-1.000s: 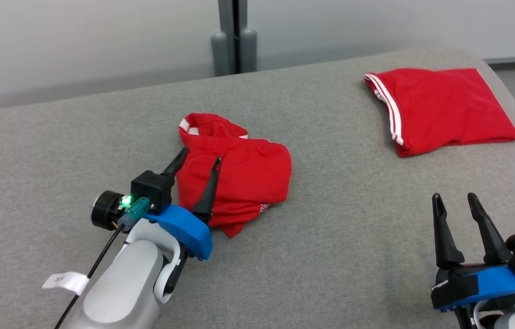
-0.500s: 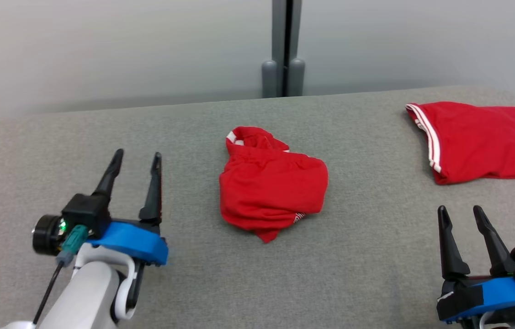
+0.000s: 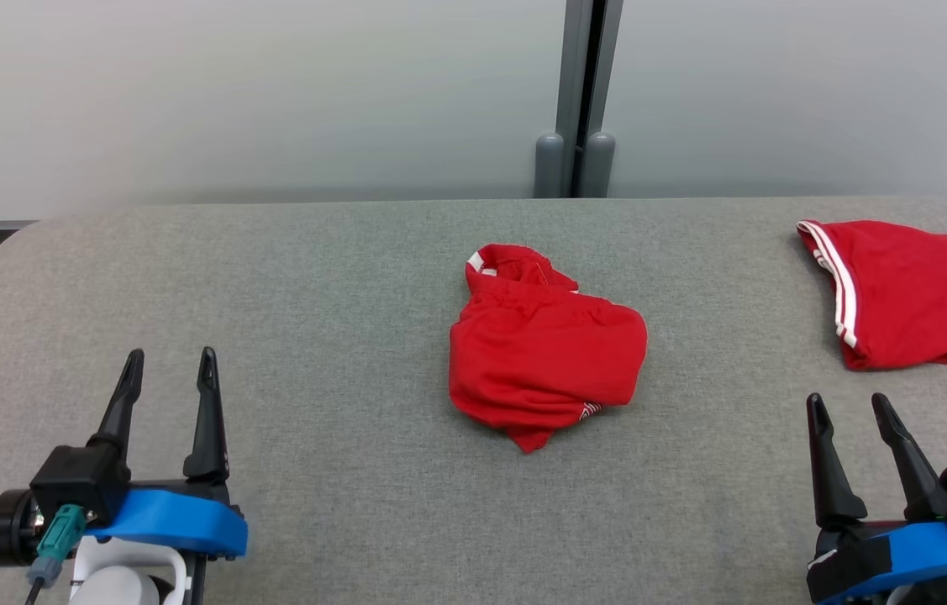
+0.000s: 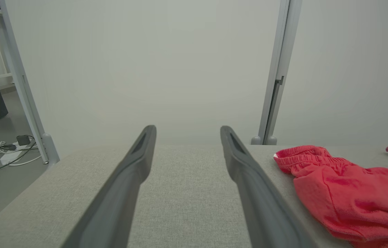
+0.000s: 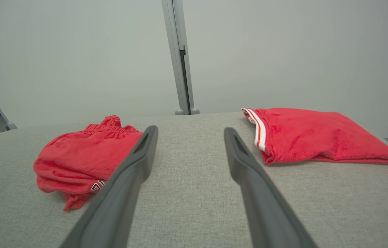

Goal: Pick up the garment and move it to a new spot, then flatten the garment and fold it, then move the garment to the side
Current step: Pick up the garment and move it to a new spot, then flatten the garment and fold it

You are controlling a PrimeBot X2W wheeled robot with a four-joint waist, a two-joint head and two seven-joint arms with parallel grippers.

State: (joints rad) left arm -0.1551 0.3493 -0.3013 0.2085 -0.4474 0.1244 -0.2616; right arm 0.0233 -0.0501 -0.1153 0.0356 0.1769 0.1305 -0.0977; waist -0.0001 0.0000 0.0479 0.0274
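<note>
A crumpled red garment (image 3: 544,353) with white trim lies in a heap at the middle of the grey fabric-covered table (image 3: 313,277). It also shows at the right of the left wrist view (image 4: 345,196) and at the left of the right wrist view (image 5: 83,158). My left gripper (image 3: 170,357) moves through the air at the lower left, open and empty, well apart from the heap; its fingers (image 4: 249,179) frame bare table. My right gripper (image 3: 848,402) stands open and empty at the lower right, its gap (image 5: 191,130) between the two garments.
A second red garment (image 3: 918,294), folded flat with white stripes, lies at the table's far right (image 5: 317,134). A grey post (image 3: 578,126) stands behind the table against a pale wall. The table's left edge rounds off; cables (image 4: 1,151) lie on the floor beyond.
My left gripper has drawn back from the crumpled garment to the lower left, empty. The head camera has turned, shifting the whole picture. The right gripper has moved a little to the left.
</note>
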